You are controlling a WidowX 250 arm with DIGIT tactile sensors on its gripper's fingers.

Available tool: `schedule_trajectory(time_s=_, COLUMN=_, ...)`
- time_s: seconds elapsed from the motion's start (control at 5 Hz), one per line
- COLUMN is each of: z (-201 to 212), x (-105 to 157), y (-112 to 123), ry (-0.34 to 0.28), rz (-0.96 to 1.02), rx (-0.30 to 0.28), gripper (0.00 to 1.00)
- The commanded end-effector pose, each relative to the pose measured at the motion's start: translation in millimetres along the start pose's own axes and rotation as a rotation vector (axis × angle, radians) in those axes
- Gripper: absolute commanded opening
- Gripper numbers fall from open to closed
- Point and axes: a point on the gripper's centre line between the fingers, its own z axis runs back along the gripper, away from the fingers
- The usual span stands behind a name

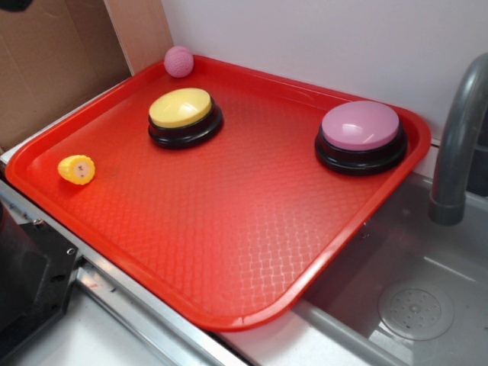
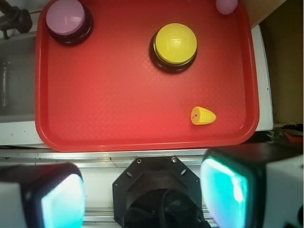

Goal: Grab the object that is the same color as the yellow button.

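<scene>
The small yellow corn-like object lies on the red tray near its left edge in the exterior view. The yellow button on a black base stands farther back on the tray. My gripper shows only in the wrist view, high above and off the tray's near edge. Its two teal-padded fingers are wide apart with nothing between them. The object lies ahead and to the right of the gripper.
A pink-topped button stands on the tray's other side. A small pink ball rests in the far corner. A grey faucet and sink lie beside the tray. The black robot base sits below the gripper.
</scene>
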Motion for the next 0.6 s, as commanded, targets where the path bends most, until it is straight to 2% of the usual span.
schedule_trajectory(time_s=0.0, z=0, x=0, y=0, ry=0.0, rz=0.0, rx=0.0, gripper=1.0)
schedule_trajectory(time_s=0.2, z=-13, x=-1, y=25, ry=-0.025, rz=0.182, rx=-0.057, gripper=1.0)
schedule_trajectory(time_s=0.4, z=-32, x=1, y=50, ry=-0.019, rz=0.336, rx=-0.057, gripper=1.0)
